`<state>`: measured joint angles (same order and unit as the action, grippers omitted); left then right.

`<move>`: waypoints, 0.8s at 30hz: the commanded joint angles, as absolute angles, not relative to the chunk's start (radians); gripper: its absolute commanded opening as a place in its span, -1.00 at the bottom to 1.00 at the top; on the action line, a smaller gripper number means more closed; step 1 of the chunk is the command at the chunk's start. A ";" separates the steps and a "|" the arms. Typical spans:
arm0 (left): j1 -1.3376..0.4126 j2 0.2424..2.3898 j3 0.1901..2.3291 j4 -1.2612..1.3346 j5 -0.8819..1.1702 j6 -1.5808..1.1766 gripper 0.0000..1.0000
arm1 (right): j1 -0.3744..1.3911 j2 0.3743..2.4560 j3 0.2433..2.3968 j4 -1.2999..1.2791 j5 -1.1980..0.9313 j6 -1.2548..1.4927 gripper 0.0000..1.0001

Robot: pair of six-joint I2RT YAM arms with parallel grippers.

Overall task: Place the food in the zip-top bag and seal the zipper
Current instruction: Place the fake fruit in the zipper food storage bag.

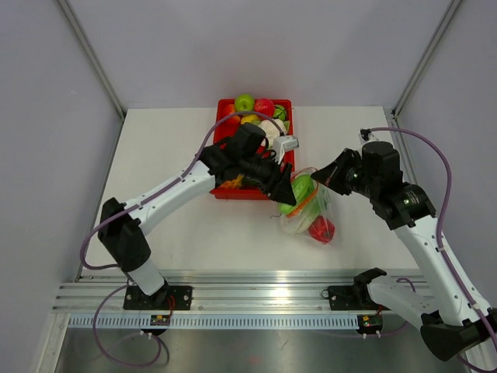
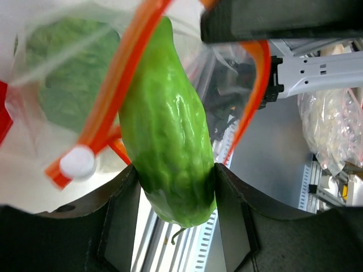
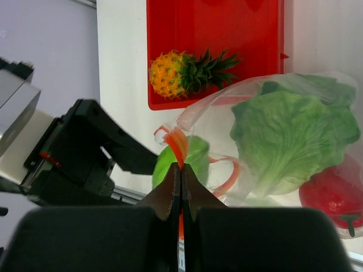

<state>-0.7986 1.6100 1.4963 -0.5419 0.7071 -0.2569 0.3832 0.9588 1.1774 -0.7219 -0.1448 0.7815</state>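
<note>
My left gripper (image 2: 176, 190) is shut on a green pepper, whose far end pokes into the mouth of the clear zip-top bag (image 1: 308, 219) between the two orange-red zipper (image 2: 116, 79) strips. A white slider (image 2: 77, 162) sits at the strip's end. My right gripper (image 3: 181, 170) is shut on the zipper (image 3: 180, 144) edge and holds the mouth up. Inside the bag lie the leafy lettuce (image 3: 289, 136) and the red bell pepper. In the top view both grippers meet at the bag, the left gripper (image 1: 286, 189) facing the right gripper (image 1: 324, 177).
A red tray (image 1: 283, 109) stands just behind the bag, with an orange pineapple (image 3: 181, 73), a white cauliflower (image 1: 270, 128) and other toy produce in it. The left arm (image 3: 85, 153) crosses over the tray's front. Aluminium rails (image 1: 256, 291) run along the near edge.
</note>
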 commanded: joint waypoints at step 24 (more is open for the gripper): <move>-0.792 1.795 1.479 -0.128 0.818 -0.520 -1.00 | 0.382 0.951 1.100 -0.528 -0.328 0.866 -1.00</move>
